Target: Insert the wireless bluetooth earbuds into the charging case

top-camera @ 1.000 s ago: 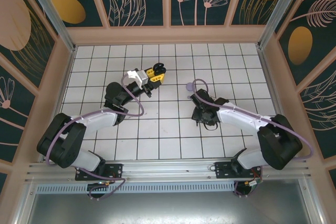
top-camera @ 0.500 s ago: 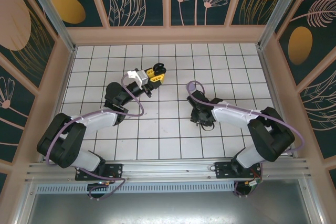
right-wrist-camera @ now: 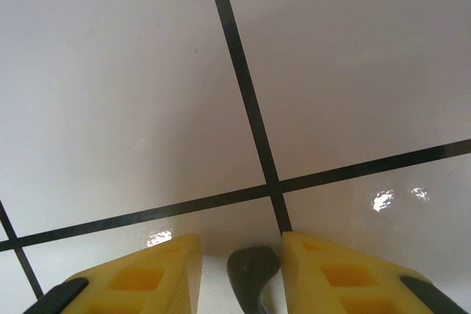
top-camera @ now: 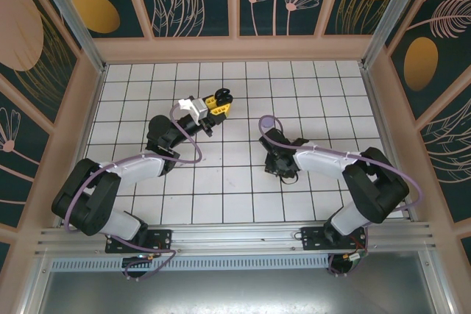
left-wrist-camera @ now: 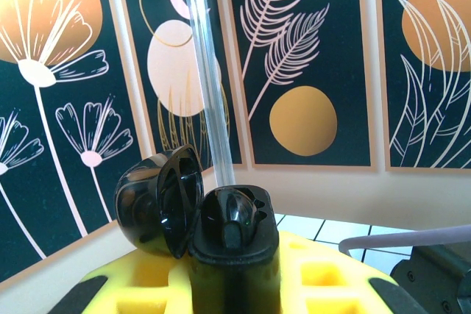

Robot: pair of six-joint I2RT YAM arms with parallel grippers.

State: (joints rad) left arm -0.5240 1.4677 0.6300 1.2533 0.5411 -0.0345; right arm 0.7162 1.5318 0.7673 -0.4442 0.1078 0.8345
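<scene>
Starting on the left: the left gripper [top-camera: 218, 101] is clenched on the black charging case [left-wrist-camera: 234, 248], pinned between its yellow fingers [left-wrist-camera: 324, 284] and held up off the table. The lid [left-wrist-camera: 158, 207] is flipped open to the left, and the glossy inside of the case faces the wrist camera. It looks ready to receive a bud.

Over on the right, the right gripper [right-wrist-camera: 241, 254] is down at the white tiled table [right-wrist-camera: 110, 71], right by a crossing of the black grid lines. One dark earbud [right-wrist-camera: 254, 281] lies on the tile between its yellow fingers [right-wrist-camera: 147, 273]. The jaws stand part open around the bud. It sits just beside the right-hand finger, with a clear gap on the other side, so it doesn't look pinched. The two grippers are well apart in the top view.

What could go wrong, as a guess:
- The bud is tiny and the tile is shiny. With the bud off-centre, one finger would meet it first and could skid or spin it out of the gap.
- If it gets pinched crooked, the stem probably won't line up with the socket, and pushing it in could pop it loose.
- The case is only held by its sides, so a firm push from the bud might twist it in the grip.
</scene>
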